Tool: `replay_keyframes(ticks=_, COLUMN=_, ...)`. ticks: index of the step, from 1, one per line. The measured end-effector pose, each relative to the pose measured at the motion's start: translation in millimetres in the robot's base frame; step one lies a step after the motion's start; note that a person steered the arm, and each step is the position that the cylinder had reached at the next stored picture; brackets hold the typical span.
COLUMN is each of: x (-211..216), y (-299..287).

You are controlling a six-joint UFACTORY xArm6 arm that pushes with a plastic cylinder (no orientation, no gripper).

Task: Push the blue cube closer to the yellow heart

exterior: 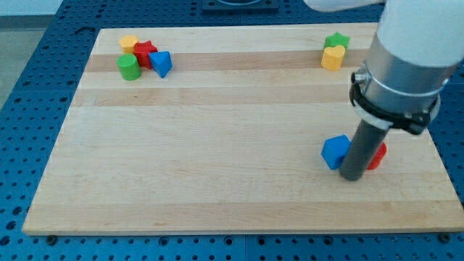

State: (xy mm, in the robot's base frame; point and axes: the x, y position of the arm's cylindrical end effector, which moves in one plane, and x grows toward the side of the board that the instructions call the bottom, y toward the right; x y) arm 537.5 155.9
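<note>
The blue cube [335, 151] lies on the wooden board [217, 145] at the lower right. My tip [352, 177] rests on the board right beside the cube, at its lower right edge. A red block [378, 155] sits just behind the rod, mostly hidden by it. The yellow heart [333, 57] lies near the top right of the board, with a green star [336, 40] touching it from above. The heart is well above the cube in the view.
At the top left a cluster holds a yellow block [129, 43], a red star [145, 52], a green cylinder [129, 67] and a blue triangular block [161, 64]. The arm's grey body [402, 65] covers the upper right board edge.
</note>
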Motion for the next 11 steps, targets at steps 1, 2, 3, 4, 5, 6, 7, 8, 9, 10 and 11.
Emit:
replay_keyframes(ticks=1, x=-26, y=0)
replay_keyframes(ticks=2, x=-53, y=0)
replay_keyframes(ticks=3, x=-64, y=-2)
replay_keyframes(ticks=4, x=-15, y=-29)
replay_keyframes(ticks=5, x=-7, y=-36)
replay_keyframes(ticks=6, x=-7, y=-41)
replay_keyframes(ticks=7, x=-40, y=-43)
replay_keyframes(ticks=8, x=-77, y=-43)
replay_keyframes(ticks=9, x=-109, y=-43)
replay_keyframes(ticks=10, x=-142, y=-43)
replay_keyframes(ticks=11, x=-175, y=-43)
